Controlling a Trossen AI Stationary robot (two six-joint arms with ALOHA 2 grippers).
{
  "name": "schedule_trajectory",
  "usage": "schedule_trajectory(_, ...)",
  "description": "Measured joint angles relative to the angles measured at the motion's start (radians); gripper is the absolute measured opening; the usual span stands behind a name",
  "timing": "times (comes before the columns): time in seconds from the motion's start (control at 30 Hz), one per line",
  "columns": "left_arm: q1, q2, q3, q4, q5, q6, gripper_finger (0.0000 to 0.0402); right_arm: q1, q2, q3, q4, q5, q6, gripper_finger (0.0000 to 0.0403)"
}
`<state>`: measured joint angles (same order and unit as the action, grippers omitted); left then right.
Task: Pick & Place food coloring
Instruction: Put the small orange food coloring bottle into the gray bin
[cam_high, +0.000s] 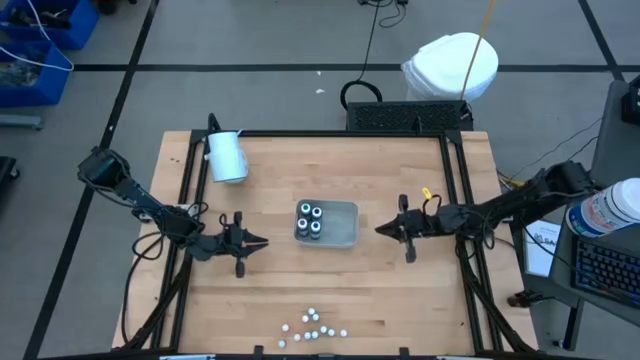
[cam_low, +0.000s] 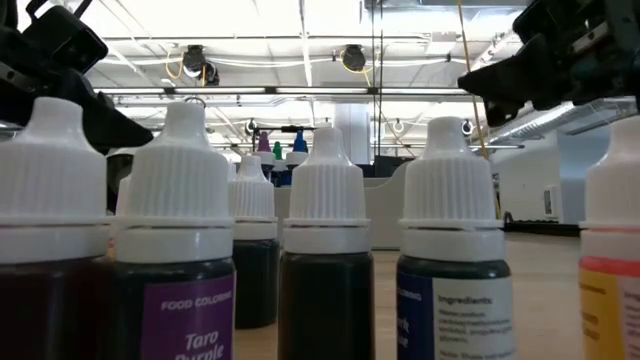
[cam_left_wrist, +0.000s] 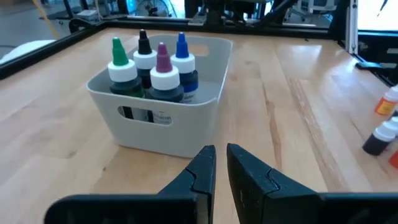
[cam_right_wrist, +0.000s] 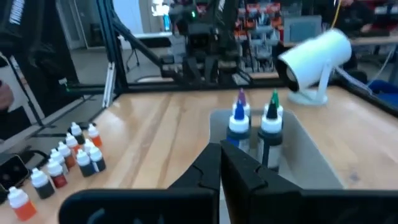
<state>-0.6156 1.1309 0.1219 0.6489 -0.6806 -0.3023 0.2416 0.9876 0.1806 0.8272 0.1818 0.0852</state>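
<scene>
Right claw (cam_high: 381, 229) shut beside tray (cam_high: 345, 239); four bottles (cam_high: 311, 221) inside.

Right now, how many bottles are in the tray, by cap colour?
Green cap: 1
Black cap: 1
Purple cap: 1
Blue cap: 1
Total: 4, all standing in the tray.
</scene>
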Motion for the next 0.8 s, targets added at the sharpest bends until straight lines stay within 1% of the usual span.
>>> schedule_trajectory(0.13, 0.0, 0.0, 0.0, -0.004, 0.007, -0.009, 0.0049, -0.002, -0.119, 0.0, -0.122, 0.029, -0.03, 0.0001)
schedule_trajectory(0.2, 0.0, 0.0, 0.0, -0.004, 0.007, -0.024, 0.0049, -0.009, -0.201, 0.0, -0.172, 0.031, -0.038, 0.0001)
schedule_trajectory(0.37, 0.0, 0.0, 0.0, -0.01, 0.007, -0.026, 0.0049, -0.011, -0.405, -0.001, -0.386, 0.03, -0.039, 0.0)
schedule_trajectory(0.4, 0.0, 0.0, 0.0, -0.011, 0.007, -0.026, 0.0049, -0.011, -0.436, -0.006, -0.405, 0.031, -0.027, 0.0)
schedule_trajectory(0.47, 0.0, 0.0, 0.0, -0.012, 0.007, -0.021, 0.0049, -0.011, -0.488, -0.036, -0.404, 0.03, -0.009, 0.0)
schedule_trajectory(0.6, 0.0, 0.0, 0.0, -0.032, -0.004, -0.013, 0.0049, -0.01, -0.559, -0.124, -0.345, 0.028, 0.009, 0.0)
schedule_trajectory(0.63, 0.0, 0.0, 0.0, -0.037, -0.006, -0.008, 0.0049, -0.011, -0.568, -0.15, -0.299, 0.027, 0.015, 0.0)
schedule_trajectory(0.67, 0.0, 0.0, 0.0, -0.045, -0.008, -0.007, 0.0049, -0.01, -0.58, -0.16, -0.292, 0.028, 0.024, 0.0)
schedule_trajectory(0.8, 0.0, 0.0, 0.0, -0.076, -0.009, -0.034, 0.0049, -0.01, -0.578, -0.161, -0.338, 0.027, 0.034, 0.0)
